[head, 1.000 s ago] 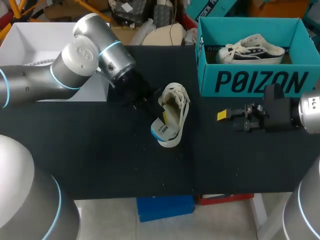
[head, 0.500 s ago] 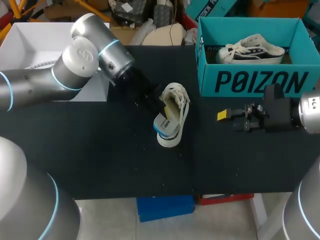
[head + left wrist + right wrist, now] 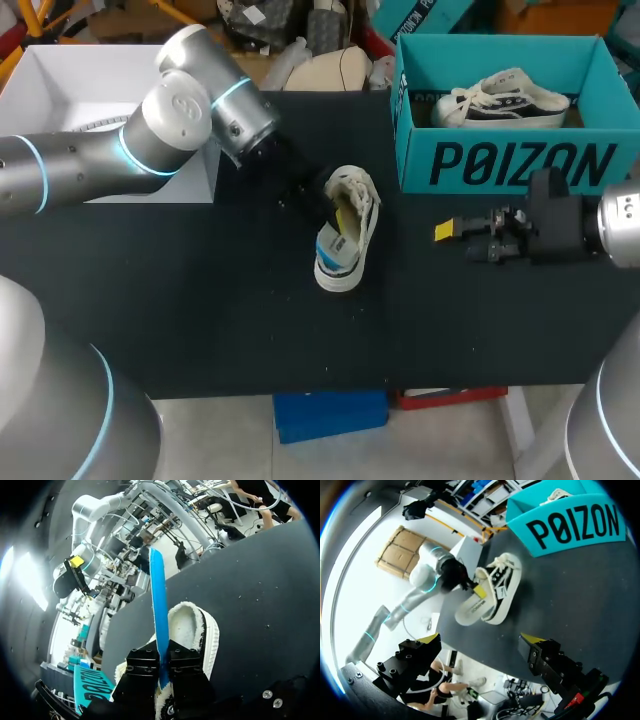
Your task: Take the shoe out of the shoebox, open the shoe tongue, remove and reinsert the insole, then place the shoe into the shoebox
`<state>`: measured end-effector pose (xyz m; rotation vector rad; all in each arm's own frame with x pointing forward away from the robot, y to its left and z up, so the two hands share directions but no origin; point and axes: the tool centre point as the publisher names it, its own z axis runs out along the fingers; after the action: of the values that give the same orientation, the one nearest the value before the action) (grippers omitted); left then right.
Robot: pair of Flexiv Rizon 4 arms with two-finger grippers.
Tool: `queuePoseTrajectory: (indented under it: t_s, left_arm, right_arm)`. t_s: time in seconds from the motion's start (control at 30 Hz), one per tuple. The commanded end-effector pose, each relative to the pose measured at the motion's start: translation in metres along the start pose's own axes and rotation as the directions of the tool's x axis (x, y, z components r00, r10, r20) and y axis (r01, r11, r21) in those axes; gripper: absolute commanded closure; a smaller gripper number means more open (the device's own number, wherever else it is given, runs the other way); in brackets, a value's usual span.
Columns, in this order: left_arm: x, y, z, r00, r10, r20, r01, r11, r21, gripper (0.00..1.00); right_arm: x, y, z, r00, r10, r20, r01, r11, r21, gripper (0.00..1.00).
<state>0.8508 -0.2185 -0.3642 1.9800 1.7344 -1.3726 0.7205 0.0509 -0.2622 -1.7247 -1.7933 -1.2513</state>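
1. My left gripper [image 3: 162, 666] pinches the blue insole [image 3: 159, 605] over the shoe [image 3: 345, 228], mid-table.
2. My right gripper [image 3: 481, 642] gapes wide and empty near the right edge.
3. Risk: the insole may buckle, and nothing steadies the shoe.

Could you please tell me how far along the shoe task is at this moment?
Done: the shoe lies on the table, outside the shoebox. In hand: the left end effector pinches the blue insole, which stands partly out of the shoe; removal or reinsertion, I cannot tell. Left: seating the insole and boxing the shoe. The right end effector is open and empty.
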Motion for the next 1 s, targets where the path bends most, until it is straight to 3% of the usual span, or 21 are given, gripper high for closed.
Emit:
queuePoseTrajectory:
  t_s: [0.03,0.13,0.23,0.43,0.83,0.9,0.93,0.97,1.0]
  left_arm:
    - [-0.003,-0.008,-0.004,1.0,0.003,-0.011,-0.003,1.0,-0.016,0.67]
    - [-0.004,-0.018,-0.006,1.0,0.007,-0.01,-0.007,1.0,-0.017,0.44]
    - [-0.004,-0.03,-0.007,1.0,0.009,-0.005,-0.009,1.0,-0.01,0.43]
    - [-0.001,-0.05,-0.002,1.0,0.006,-0.009,-0.005,1.0,0.018,0.58]
    - [0.018,-0.08,0.007,0.999,-0.033,-0.034,0.034,0.999,0.016,0.55]
    - [0.02,-0.084,0.005,0.999,-0.035,-0.034,0.036,0.999,0.009,0.59]
    - [0.021,-0.085,0.004,0.999,-0.039,-0.035,0.039,0.999,0.001,0.66]
    - [0.022,-0.085,0.003,0.998,-0.041,-0.038,0.041,0.999,-0.005,0.76]
    - [0.023,-0.086,0.002,0.998,-0.044,-0.039,0.043,0.999,-0.008,0.99]
  right_arm:
    - [0.001,0.0,0.0,1.0,0.001,0.003,-0.001,1.0,0.001,0.0]
    - [0.001,0.0,0.0,1.0,0.001,0.003,-0.001,1.0,0.001,0.0]
    - [0.001,0.0,0.0,1.0,0.001,0.003,-0.001,1.0,0.001,0.0]
    - [0.001,0.0,0.0,1.0,0.001,0.003,-0.001,1.0,0.001,0.0]
    - [0.001,0.0,0.0,1.0,0.001,0.003,-0.001,1.0,0.001,0.0]
    - [0.001,0.0,0.0,1.0,0.001,0.003,-0.001,1.0,0.001,0.0]
    - [0.001,0.0,0.0,1.0,0.001,0.003,-0.001,1.0,0.001,0.0]
    - [0.001,0.0,0.0,1.0,0.001,0.003,-0.001,1.0,0.001,0.0]
    - [0.001,0.0,0.0,1.0,0.001,0.003,-0.001,1.0,0.001,0.0]
